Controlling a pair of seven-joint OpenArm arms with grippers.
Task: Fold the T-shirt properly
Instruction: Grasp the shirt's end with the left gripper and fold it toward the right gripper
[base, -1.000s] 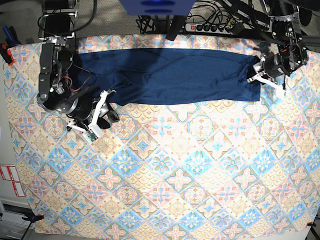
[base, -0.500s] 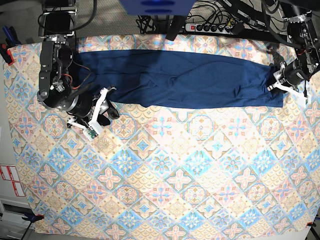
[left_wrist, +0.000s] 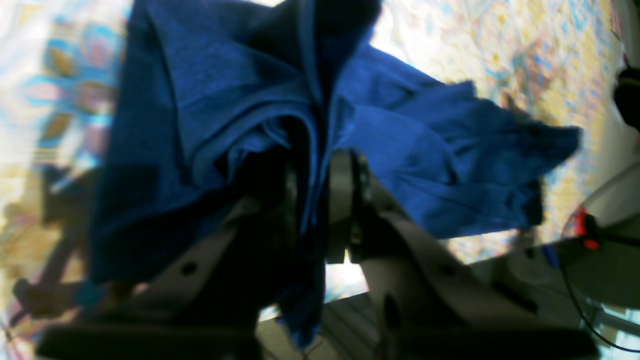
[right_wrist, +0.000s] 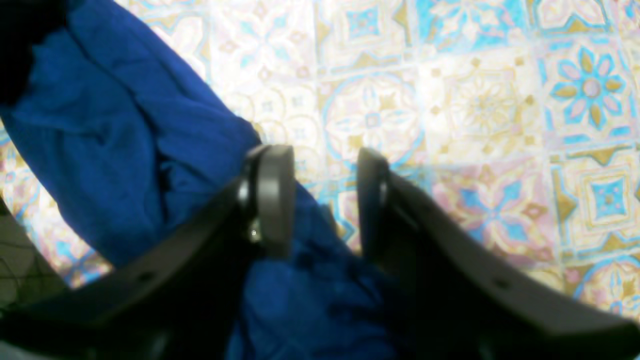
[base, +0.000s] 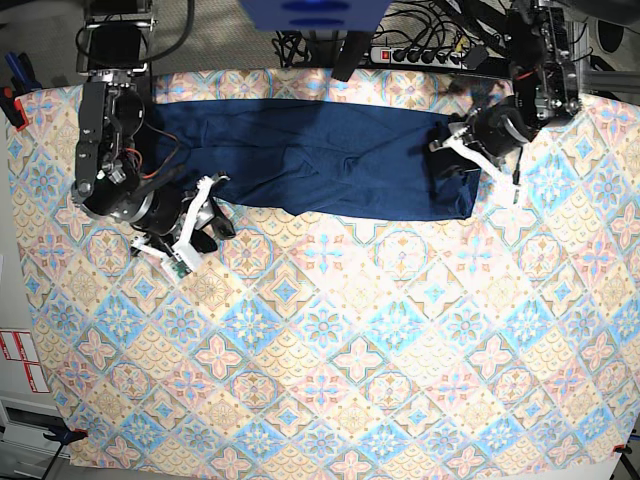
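Observation:
The T-shirt (base: 320, 155) is plain dark navy and lies in a long band across the far part of the patterned cloth. My left gripper (base: 452, 160) is at its right end. In the left wrist view this gripper (left_wrist: 320, 200) is shut on a bunched fold of the T-shirt (left_wrist: 210, 100), which hangs over both fingers. My right gripper (base: 210, 225) hovers above the shirt's lower left edge. In the right wrist view it (right_wrist: 322, 200) is open with bare cloth showing in the gap. The T-shirt (right_wrist: 115, 130) lies beside and under its left finger (right_wrist: 272, 200).
A tiled-pattern tablecloth (base: 330, 350) covers the whole table. A power strip (base: 430, 55) and cables lie beyond the far edge. A blue object (base: 310, 12) hangs at the top centre. White labels (base: 20, 360) sit past the left edge.
My left gripper first pulled the shirt's right end out toward the table's right edge, then carried it back leftwards, shortening the band. The right arm barely moved.

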